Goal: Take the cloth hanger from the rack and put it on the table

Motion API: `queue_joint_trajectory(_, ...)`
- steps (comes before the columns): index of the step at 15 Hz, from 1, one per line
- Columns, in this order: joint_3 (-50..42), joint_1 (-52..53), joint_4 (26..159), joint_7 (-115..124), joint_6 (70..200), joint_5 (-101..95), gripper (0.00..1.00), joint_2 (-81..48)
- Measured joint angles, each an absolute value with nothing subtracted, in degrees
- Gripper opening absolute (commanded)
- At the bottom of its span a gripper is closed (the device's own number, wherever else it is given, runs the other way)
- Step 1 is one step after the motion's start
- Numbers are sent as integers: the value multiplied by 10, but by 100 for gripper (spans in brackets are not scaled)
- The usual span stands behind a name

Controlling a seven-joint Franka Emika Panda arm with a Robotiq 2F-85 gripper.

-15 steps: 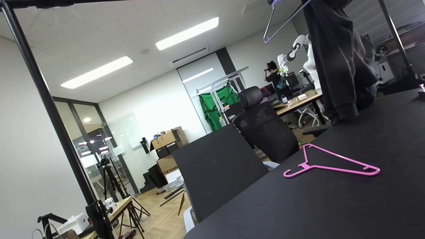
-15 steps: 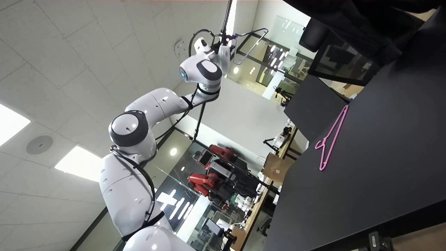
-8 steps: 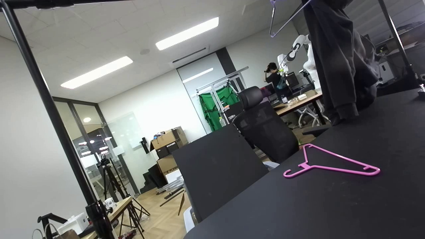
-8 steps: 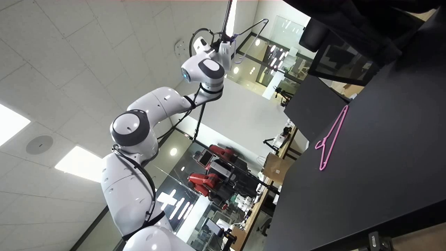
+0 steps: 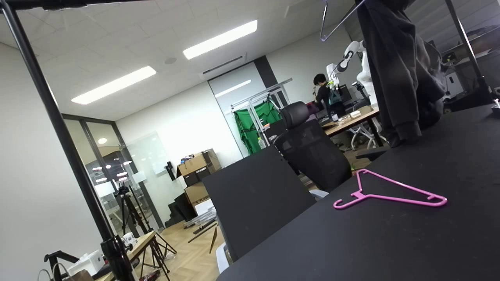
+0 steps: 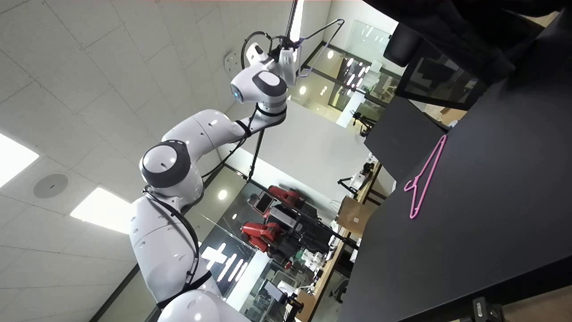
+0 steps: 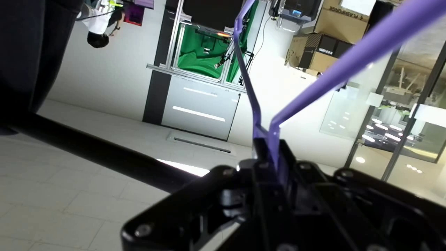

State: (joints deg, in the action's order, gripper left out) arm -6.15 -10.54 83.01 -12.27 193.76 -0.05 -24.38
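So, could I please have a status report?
Black two-finger gripper shut on thin purple triangular hanger. Can't tell whether it's off black tubular rack. Bright pink triangular hanger on matte black tabletop, possibly in the way.

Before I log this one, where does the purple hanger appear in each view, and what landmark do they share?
In an exterior view: purple hanger at the top edge, right of centre, partly cut off.
In an exterior view: purple hanger near the top, just right of centre.
Wrist view: purple hanger running from the gripper to the top edge and top right corner.
Shared landmark: glass wall.
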Motion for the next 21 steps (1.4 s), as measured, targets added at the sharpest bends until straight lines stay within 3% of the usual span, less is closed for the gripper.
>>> queue_joint_trajectory(21,-61,-78,829,-103,1964,31,2,-234)
